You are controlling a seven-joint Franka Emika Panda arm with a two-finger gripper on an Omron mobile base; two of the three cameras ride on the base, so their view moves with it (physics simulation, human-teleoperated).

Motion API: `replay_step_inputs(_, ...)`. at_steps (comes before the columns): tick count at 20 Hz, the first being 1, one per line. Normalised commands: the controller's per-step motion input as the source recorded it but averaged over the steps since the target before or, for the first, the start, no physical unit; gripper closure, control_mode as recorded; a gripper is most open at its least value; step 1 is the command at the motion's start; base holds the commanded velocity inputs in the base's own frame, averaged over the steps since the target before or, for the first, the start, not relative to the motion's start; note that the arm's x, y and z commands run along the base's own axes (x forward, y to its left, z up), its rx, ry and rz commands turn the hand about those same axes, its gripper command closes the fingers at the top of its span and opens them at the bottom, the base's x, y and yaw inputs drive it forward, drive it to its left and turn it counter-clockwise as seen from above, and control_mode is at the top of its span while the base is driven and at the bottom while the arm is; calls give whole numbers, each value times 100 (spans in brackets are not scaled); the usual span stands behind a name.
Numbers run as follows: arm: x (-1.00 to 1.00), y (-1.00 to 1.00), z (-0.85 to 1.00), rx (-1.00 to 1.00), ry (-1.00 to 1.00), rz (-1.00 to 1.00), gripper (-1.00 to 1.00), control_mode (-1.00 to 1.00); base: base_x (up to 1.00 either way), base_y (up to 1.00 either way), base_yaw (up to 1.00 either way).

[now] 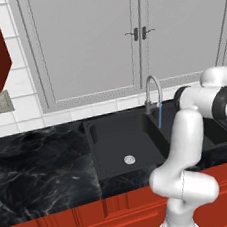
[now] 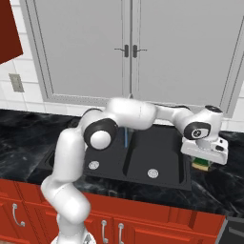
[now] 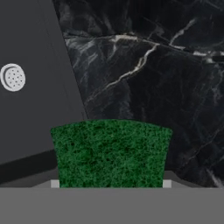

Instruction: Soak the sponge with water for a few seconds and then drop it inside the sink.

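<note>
The black marbled countertop [image 1: 36,165] runs across the whole width of both base views, with red cabinet fronts [image 2: 157,228] below it and pale grey cupboard doors [image 1: 91,42] above. Set into it is the sink [image 1: 120,140], matte black with two basins; a round silver drain [image 1: 129,159] sits in the left basin at about 6 o'clock of its floor, and another drain [image 2: 152,173] lies in the right basin. The silver gooseneck faucet [image 1: 152,91] rises at the sink's 12 o'clock edge, and the water [image 1: 159,116] falls from it as a thin blue stream. The white arm [image 2: 128,114] reaches across to the sink's 3 o'clock side, over the countertop just past the rim. There the gripper [image 2: 204,162] is spread wide around the sponge [image 3: 110,153], whose green scrub face fills the space between the fingertips in the hand view; the sponge is above the countertop beside the sink, well apart from the stream.
</note>
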Motion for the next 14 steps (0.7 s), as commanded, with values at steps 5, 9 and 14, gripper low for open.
replay_step_inputs(5,0,59,21,0,-3,3,100,-100,0,0,0)
replay_step_inputs(9,-1,73,8,0,-10,7,100,-100,0,0,0)
replay_step_inputs(14,0,69,0,0,-15,8,100,-100,0,0,0)
